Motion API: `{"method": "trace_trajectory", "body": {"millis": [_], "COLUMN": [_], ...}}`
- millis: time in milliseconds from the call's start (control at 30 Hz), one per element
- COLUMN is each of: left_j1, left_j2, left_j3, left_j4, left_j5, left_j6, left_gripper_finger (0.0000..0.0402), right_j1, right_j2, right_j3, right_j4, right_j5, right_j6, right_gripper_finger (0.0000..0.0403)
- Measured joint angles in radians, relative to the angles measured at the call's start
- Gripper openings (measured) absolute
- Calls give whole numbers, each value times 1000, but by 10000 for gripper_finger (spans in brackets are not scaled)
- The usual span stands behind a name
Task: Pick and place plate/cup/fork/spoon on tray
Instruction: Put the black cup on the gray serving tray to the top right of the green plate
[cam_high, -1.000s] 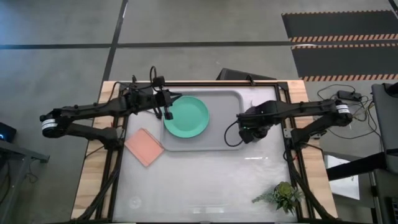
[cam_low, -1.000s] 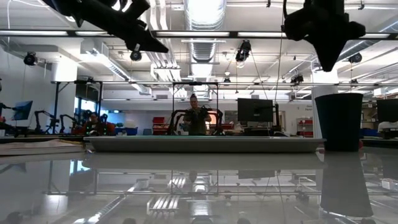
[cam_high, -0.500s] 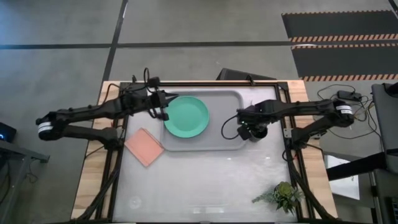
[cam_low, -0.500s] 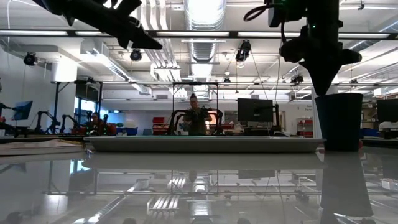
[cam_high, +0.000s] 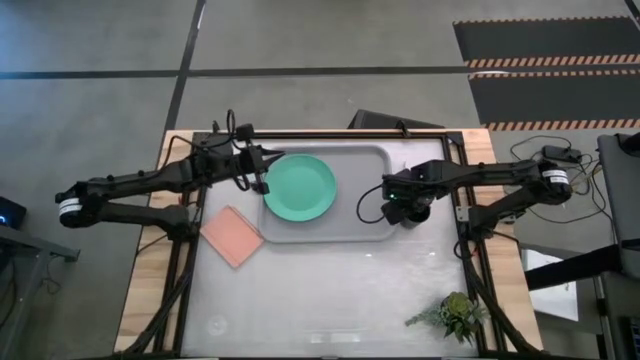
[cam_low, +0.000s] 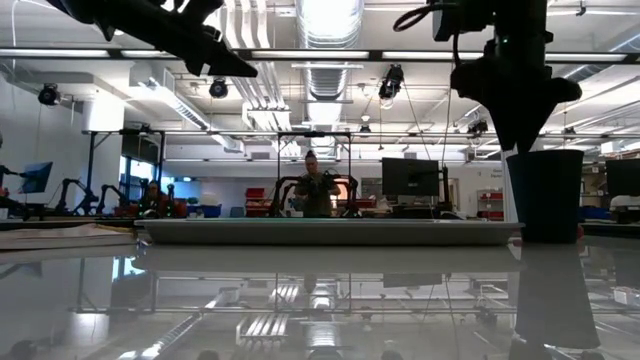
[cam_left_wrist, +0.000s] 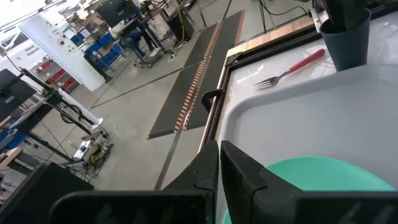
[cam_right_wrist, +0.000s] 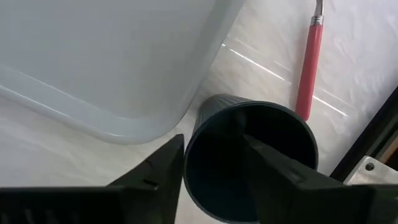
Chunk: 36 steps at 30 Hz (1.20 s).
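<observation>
The mint-green plate (cam_high: 300, 187) lies in the left part of the grey tray (cam_high: 370, 170). My left gripper (cam_high: 264, 172) hangs shut above the plate's left edge, high over the table. The black cup (cam_right_wrist: 249, 180) stands upright on the table just off the tray's near right corner. My right gripper (cam_right_wrist: 211, 140) is open right above it, one finger over the cup's mouth and the other outside its wall. The pink-handled fork (cam_right_wrist: 309, 68) lies flat on the table beside the cup. The spoon is out of view. My right gripper comes down on the cup from above, its fingertips at the height of the rim (cam_right_wrist: 194, 134), one on either side of the wall. I cannot tell whether a finger touches the cup. The cup stands upright on the table.
A salmon-pink square pad (cam_high: 232, 235) lies on the table left of the tray. A small green plant (cam_high: 455, 315) stands near the front right corner. The tray's middle and right part are bare. People and benches show in the room beyond.
My right gripper has come down from above the cup to the cup's rim. My left gripper has drawn back a little from the plate, up and toward the table's far left. Plate and cup have stayed where they were.
</observation>
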Motion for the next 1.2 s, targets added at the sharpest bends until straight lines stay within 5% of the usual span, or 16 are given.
{"method": "trace_trajectory", "body": {"millis": [167, 633, 967, 1200], "left_j1": [0, 0, 0, 0], "left_j2": [0, 0, 0, 0], "left_j3": [0, 0, -1, -1], "left_j4": [1, 1, 1, 1], "left_j5": [0, 0, 0, 0], "left_j6": [0, 0, 0, 0], "left_gripper_finger": [0, 0, 0, 0], "right_j1": [0, 0, 0, 0], "right_j2": [0, 1, 0, 0], "right_j3": [-4, -78, -70, -40], "right_j4": [10, 96, 97, 60], "right_j5": [0, 0, -27, -44], "right_j6": [3, 33, 41, 4], "right_gripper_finger": [159, 106, 20, 9]}}
